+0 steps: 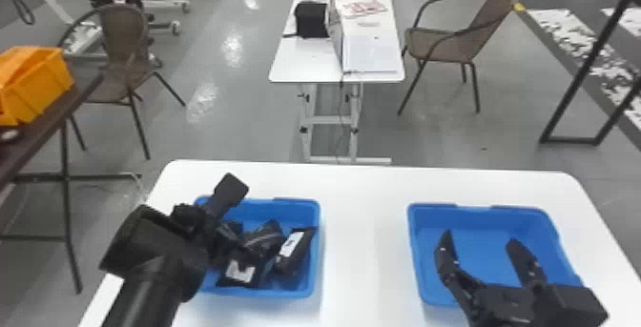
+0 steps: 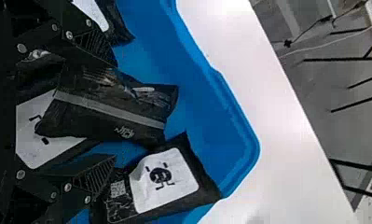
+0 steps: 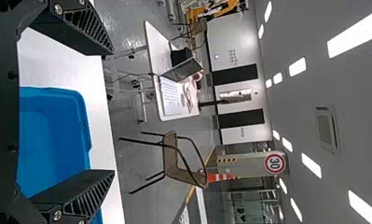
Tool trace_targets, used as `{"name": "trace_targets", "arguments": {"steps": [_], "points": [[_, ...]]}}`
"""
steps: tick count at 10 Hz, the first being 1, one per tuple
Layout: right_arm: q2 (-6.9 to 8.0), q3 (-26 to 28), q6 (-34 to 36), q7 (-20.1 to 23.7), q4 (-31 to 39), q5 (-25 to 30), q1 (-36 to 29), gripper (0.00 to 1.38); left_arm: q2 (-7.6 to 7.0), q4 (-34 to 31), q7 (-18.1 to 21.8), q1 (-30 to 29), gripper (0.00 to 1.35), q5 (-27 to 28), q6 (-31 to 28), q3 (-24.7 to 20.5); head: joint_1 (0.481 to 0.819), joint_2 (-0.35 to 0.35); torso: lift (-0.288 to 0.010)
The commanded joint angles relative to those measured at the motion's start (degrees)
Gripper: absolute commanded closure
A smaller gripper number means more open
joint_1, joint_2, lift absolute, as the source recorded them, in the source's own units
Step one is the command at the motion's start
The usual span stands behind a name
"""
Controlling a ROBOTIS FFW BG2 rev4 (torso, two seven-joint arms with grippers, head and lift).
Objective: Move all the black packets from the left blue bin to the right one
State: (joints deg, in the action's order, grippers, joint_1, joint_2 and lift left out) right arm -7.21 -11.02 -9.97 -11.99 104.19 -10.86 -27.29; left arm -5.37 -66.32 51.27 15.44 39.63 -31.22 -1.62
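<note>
In the head view my left gripper [image 1: 210,216] is over the left part of the left blue bin [image 1: 315,250], where several black packets [image 1: 294,250] lie in a pile. The left wrist view shows this gripper [image 2: 114,111] open, its two fingers on either side of a black packet with a grey stripe [image 2: 141,116]; a white-labelled packet [image 2: 165,179] lies beside it. My right gripper [image 1: 480,238] is parked open over the right blue bin [image 1: 496,211], whose visible floor is bare. Seen from the right wrist, that gripper [image 3: 111,112] has nothing between its fingers.
Both bins stand on a white table [image 1: 365,235], with a gap between them. Beyond it are another white table [image 1: 310,64], a chair [image 1: 448,45] and, at the left, a dark table with an orange bin [image 1: 40,83].
</note>
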Motion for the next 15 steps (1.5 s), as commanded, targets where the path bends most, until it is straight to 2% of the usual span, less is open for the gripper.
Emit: {"name": "trace_targets", "arguments": {"steps": [1, 2, 3, 5, 6, 7, 8, 9, 10, 11, 12, 13, 14, 15], "points": [[0.0, -0.14, -0.05, 0.13, -0.3, -0.3, 0.3, 0.11, -0.6, 2.95, 0.94, 1.26, 0.42, 3.26, -0.6, 1.19, 0.695, 0.064, 0.0], [0.0, -0.14, 0.04, 0.22, -0.39, -0.65, 0.3, 0.11, -0.6, 3.13, 1.12, 1.08, 0.65, 4.84, -0.77, 1.19, 0.695, 0.071, 0.0], [-0.09, -0.14, -0.05, 0.3, -0.39, -0.74, 0.3, 0.11, -0.6, 3.04, 1.56, 0.91, 0.96, 5.55, -0.77, 1.1, 0.695, 0.077, 0.0], [0.0, -0.14, -0.05, 0.3, -0.39, -0.74, 0.22, 0.11, -0.34, 1.72, 4.19, 1.43, 1.02, 10.03, 0.37, 1.54, 0.695, 0.088, 0.0], [-0.09, -0.14, -0.05, 0.3, -0.39, -0.83, 0.22, 0.11, 0.1, -2.85, 4.28, -0.24, 1.06, 12.05, -0.16, 0.57, 0.695, 0.088, 0.0], [0.0, -0.14, -0.05, 0.3, -0.39, -0.83, 0.22, 0.11, 1.15, -6.54, 4.63, -2.08, 1.06, 12.84, 2.22, -2.24, 0.695, 0.09, 0.0], [-0.09, -0.14, 0.04, 0.3, -0.39, -0.83, 0.22, 0.11, 1.59, -10.06, 5.42, -4.28, 1.08, 11.52, 3.62, -3.82, 0.695, 0.093, 0.0], [0.0, -0.14, -0.05, 0.57, -0.39, -0.83, 0.39, 0.11, 2.21, -16.47, 5.6, -7.88, 1.21, 10.82, 4.5, -4.88, 0.695, 0.093, 0.0], [0.0, -0.14, 0.04, 0.83, -0.39, -0.92, 0.39, 0.11, 3.09, -22.98, 5.16, -11.66, 1.21, 9.33, 4.68, -6.02, 0.695, 0.092, 0.0], [0.0, -0.14, -0.05, 1.8, -0.66, -1.71, 0.66, 0.11, 3.44, -26.14, 4.63, -14.03, 1.21, 5.11, 8.02, -6.9, 0.695, 0.092, 0.0], [-0.09, -0.14, -0.05, 4.52, -1.54, -3.55, 1.97, 0.11, 3.53, -28.69, 4.46, -15.7, 1.21, -0.43, 10.83, -6.99, 0.695, 0.089, 0.0], [-0.09, -0.14, -0.05, 8.74, -2.94, -5.22, 3.91, 0.11, 5.02, -32.29, 4.28, -17.2, 1.21, -0.43, 10.92, -7.08, 0.695, 0.075, 0.0], [0.0, -0.14, 0.04, 12.7, -4.79, -7.86, 5.93, 0.11, 5.52, -33.43, 2.26, -17.99, 1.21, -5.35, 13.47, -6.73, 0.695, 0.07, 0.0], [0.0, -0.84, 0.04, 15.77, -6.9, -10.15, 8.57, 0.11, 5.2, -32.03, 1.21, -17.64, 1.21, -10.1, 17.16, -6.11, 0.695, 0.069, 0.0]]}}
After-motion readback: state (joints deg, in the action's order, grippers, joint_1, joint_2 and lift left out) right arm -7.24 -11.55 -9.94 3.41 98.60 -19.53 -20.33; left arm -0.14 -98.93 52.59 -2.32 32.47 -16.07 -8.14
